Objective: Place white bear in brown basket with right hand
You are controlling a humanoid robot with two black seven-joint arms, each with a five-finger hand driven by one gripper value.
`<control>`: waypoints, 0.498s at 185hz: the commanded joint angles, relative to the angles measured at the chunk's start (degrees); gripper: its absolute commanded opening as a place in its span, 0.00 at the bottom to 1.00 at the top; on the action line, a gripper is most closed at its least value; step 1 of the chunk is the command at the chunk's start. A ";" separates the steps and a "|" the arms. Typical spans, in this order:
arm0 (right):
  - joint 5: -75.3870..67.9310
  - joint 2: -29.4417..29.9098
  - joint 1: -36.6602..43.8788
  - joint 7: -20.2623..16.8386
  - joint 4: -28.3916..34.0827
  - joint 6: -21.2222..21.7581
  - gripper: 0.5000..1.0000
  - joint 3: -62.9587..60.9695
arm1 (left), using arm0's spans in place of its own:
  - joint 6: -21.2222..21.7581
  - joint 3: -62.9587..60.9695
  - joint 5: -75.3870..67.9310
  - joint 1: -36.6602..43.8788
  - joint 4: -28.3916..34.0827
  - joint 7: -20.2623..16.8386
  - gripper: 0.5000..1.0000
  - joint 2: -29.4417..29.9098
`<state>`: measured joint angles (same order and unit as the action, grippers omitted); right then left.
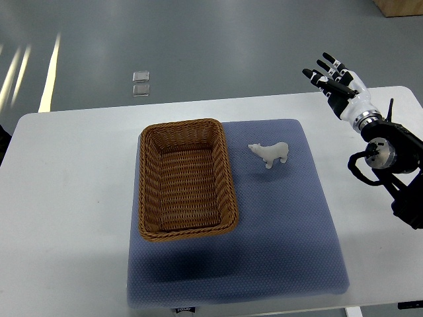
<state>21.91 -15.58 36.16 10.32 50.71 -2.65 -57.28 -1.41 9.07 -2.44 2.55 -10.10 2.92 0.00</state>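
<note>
A small white bear [269,154] stands on the blue-grey mat [284,224], just right of the brown wicker basket [147,178]. The basket is empty and lies on the mat's left half. My right hand [334,80] is raised at the upper right, above the table's far right part, with its fingers spread and holding nothing. It is well to the right of and beyond the bear, apart from it. The left arm does not show.
The mat lies on a white table [66,185]. Two small clear plastic pieces [141,84] lie on the grey floor beyond the table. A cardboard box corner [403,6] shows at the top right.
</note>
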 commanded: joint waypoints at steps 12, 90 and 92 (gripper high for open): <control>-0.02 0.03 0.05 -0.03 0.00 0.01 0.85 -0.02 | 0.01 -0.11 0.16 0.00 -0.09 -0.37 1.00 0.00; 0.59 -1.38 0.49 -0.21 0.00 1.51 0.85 0.33 | 0.62 -0.02 0.42 0.00 0.70 -0.37 1.00 0.00; 0.77 -1.47 0.49 -0.21 0.00 1.77 0.85 0.42 | 0.62 -0.02 0.42 0.00 0.70 -0.37 1.00 0.00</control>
<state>21.91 -16.57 36.48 10.18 50.71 -2.21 -57.15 -0.81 9.11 -2.01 2.55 -9.24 2.53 0.00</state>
